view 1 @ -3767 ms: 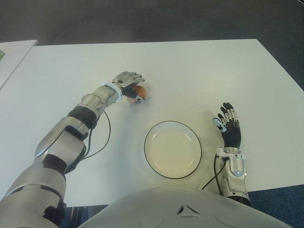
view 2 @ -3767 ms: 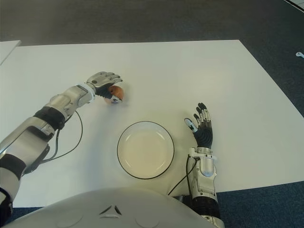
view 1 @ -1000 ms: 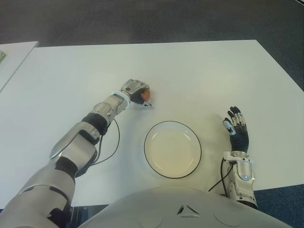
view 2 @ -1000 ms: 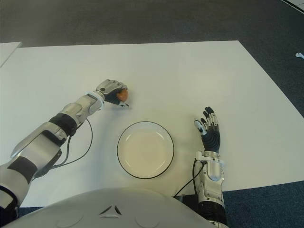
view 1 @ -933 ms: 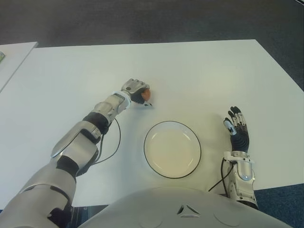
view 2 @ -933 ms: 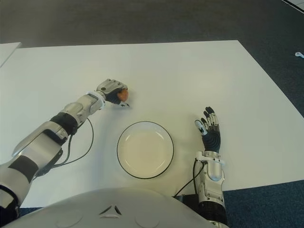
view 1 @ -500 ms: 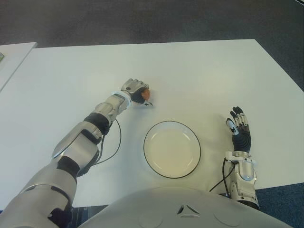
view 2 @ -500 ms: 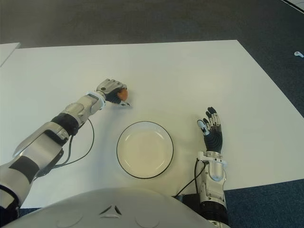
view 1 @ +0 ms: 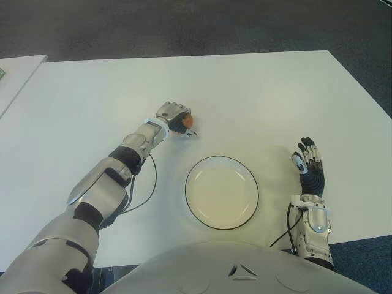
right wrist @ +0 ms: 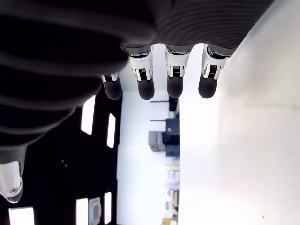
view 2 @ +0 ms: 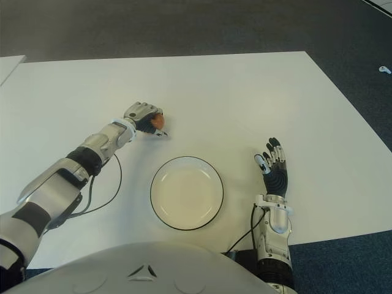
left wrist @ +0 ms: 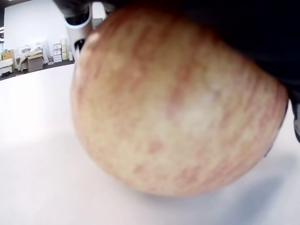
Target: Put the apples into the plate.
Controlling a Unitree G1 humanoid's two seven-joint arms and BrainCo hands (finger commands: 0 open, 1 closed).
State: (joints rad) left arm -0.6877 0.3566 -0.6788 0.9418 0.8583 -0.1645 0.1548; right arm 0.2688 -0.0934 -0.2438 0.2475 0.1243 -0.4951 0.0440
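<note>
Left hand (view 1: 173, 116) is closed around the apple (view 1: 187, 121), low over the desk (view 1: 257, 92), beyond the empty plate (view 1: 222, 192). Right hand (view 1: 308, 166) spread, idle beside plate. Risk: apple rolling free if grip is shallow.

A white table (view 1: 257, 92) stands on dark carpet (view 1: 184, 27).

Bare table (view 1: 257, 104) lies all around the plate (view 1: 222, 193).

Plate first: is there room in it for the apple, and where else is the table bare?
The black-rimmed cream round plate holds nothing. The white table lies bare between plate and right hand. Busiest spot: the left hand, gripping the red-yellow apple.
</note>
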